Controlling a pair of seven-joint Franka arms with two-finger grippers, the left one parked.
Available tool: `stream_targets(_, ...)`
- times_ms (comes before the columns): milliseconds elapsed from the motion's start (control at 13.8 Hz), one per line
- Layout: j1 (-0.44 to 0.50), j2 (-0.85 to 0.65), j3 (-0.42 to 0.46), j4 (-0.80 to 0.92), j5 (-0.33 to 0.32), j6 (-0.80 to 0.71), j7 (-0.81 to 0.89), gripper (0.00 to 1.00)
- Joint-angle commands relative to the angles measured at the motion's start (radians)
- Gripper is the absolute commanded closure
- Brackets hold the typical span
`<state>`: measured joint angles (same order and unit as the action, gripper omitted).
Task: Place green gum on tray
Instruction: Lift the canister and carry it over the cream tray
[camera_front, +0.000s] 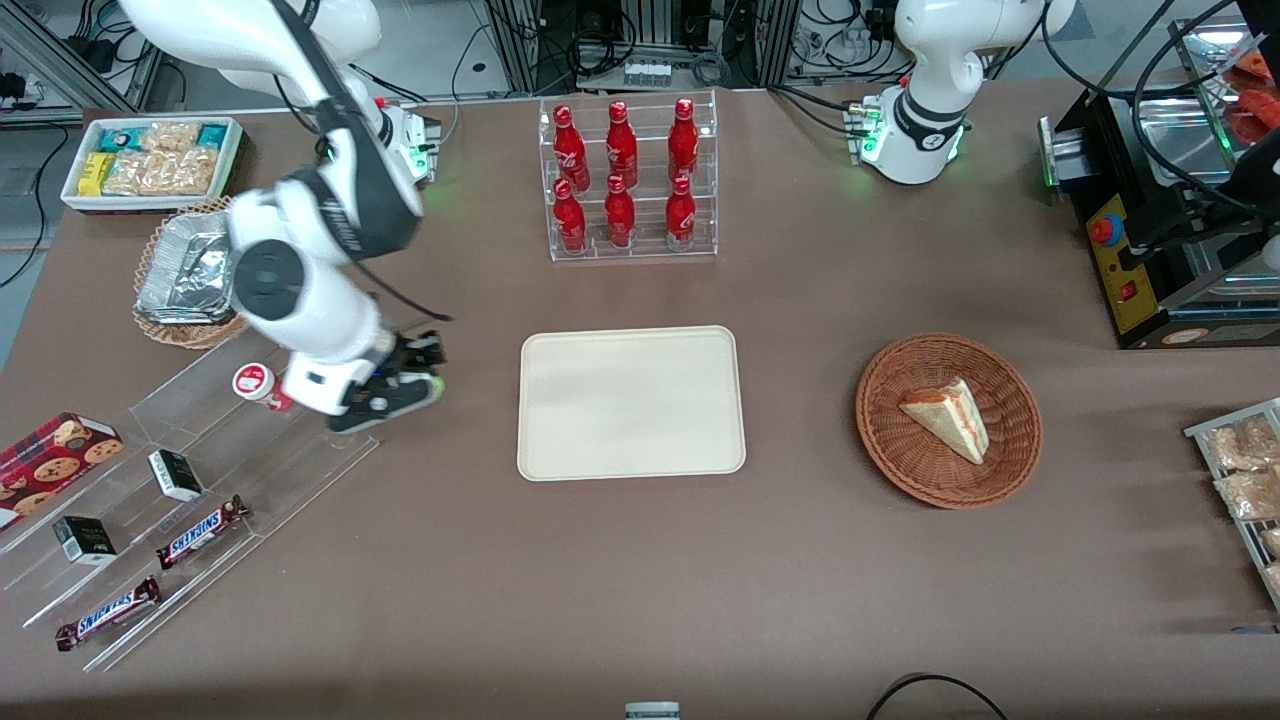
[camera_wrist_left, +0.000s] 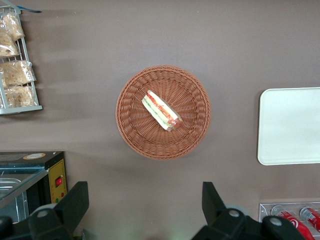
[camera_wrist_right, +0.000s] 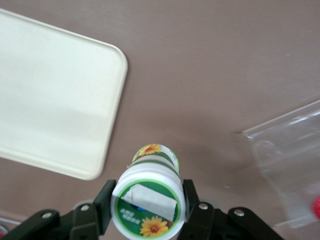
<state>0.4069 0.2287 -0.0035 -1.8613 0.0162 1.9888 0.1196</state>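
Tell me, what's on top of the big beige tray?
Nothing: the tray is bare. The gripper holds the green gum above the table beside it, between tray and clear rack.

The green gum (camera_wrist_right: 148, 207) is showing a white body, a green-rimmed lid with a white panel and a yellow sunflower print, and green and yellow bands on its label. The end effector (camera_wrist_right: 146, 210) gripping it at both sides, above the counter beside the tray, is wearing black fingers (camera_wrist_right: 104, 204). The tray (camera_front: 631, 402) is looking plain cream-beige, without pattern. The counter (camera_front: 800, 580) is showing a flat, dull brown. The red-lidded canister (camera_front: 254, 383) is showing a red and white top. The wicker basket (camera_front: 948, 420) is glowing reddish brown with a woven pattern. The cola bottles (camera_front: 622, 175) are shining red in the clear rack (camera_front: 630, 250).
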Motion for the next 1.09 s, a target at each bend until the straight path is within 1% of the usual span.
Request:
stream_targets(0, 0.073, 0.124, -0.009, 0.128, 0.010, 0.017, 0.154, 1.00)
stream_targets(217, 0.170, 0.213, -0.010, 0.184, 0.013, 0.080, 0.311, 1.00)
stream_targets(580, 0.250, 0.320, -0.009, 0.258, 0.033, 0.166, 0.484, 1.00)
stream_targets(870, 0.305, 0.379, -0.009, 0.281, 0.047, 0.241, 0.587, 1.00)
stream_targets(1014, 0.328, 0.415, -0.010, 0.309, 0.045, 0.254, 0.624, 1.00)
